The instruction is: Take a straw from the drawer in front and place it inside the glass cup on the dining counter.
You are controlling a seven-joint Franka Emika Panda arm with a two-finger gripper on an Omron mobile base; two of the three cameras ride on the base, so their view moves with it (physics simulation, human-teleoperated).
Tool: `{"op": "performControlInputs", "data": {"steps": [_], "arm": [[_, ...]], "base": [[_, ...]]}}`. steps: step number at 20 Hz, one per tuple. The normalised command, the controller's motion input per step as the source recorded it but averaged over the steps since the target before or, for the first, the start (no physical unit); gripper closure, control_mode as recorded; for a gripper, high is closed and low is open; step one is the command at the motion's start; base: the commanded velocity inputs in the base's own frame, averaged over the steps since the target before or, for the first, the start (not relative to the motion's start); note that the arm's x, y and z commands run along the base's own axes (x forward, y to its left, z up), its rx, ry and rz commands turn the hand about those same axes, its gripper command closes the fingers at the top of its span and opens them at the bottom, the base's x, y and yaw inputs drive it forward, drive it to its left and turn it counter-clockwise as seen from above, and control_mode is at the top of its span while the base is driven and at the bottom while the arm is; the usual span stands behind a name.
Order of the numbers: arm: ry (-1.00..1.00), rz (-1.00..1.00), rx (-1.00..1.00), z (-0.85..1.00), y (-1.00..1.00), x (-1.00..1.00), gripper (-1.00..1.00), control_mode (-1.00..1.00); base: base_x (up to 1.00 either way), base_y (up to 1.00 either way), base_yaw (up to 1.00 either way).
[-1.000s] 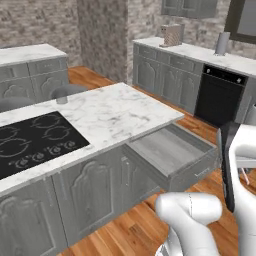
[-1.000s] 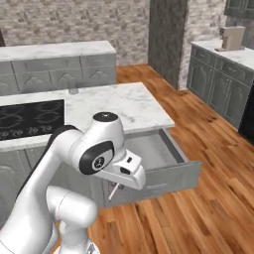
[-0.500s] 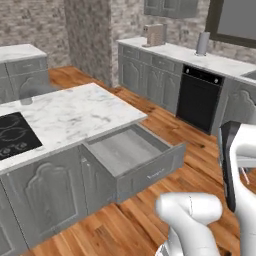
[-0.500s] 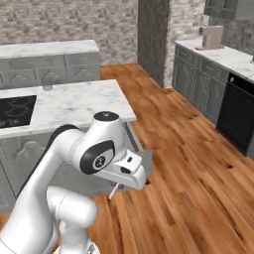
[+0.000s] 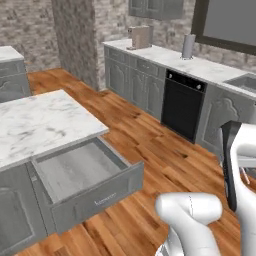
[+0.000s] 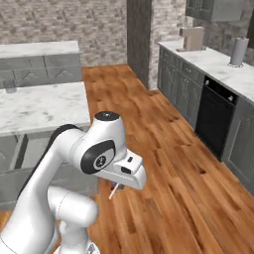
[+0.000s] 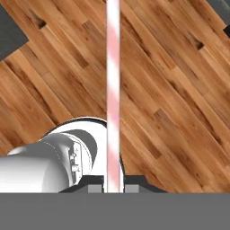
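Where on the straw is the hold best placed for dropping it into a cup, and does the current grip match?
Best near one end, jaws across its thin width, leaving most of the length free. The gripper is shut on the straw that way: in the hand view the pink-and-white stick runs straight out from between the fingertips. In the right base view its tip pokes out below the hand, over wood floor.

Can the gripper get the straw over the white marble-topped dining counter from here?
Probably yes. The gripper, shut on the thin pink-and-white straw, hangs over wooden floor beside the counter; nothing stands between, though it must rise.
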Motion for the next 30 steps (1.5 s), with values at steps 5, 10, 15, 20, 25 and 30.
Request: {"op": "performControlInputs", "data": {"steps": [5, 10, 15, 20, 25, 30], "arm": [[0.00, 0.00, 0.00, 0.00, 0.00, 0.00, 1.00, 1.00], [0.00, 0.00, 0.00, 0.00, 0.00, 0.00, 1.00, 1.00], [0.00, 0.00, 0.00, 0.00, 0.00, 0.00, 1.00, 1.00], [0.00, 0.00, 0.00, 0.00, 0.00, 0.00, 1.00, 1.00], [0.00, 0.00, 0.00, 0.00, 0.00, 0.00, 1.00, 1.00], [0.00, 0.00, 0.00, 0.00, 0.00, 0.00, 1.00, 1.00]], "base": [[0.46, -0.87, 0.09], [0.88, -0.55, 0.18], [0.99, -0.49, 0.23], [1.00, -0.35, 0.23], [1.00, -0.19, 0.34], [1.00, -0.17, 0.44]]}}
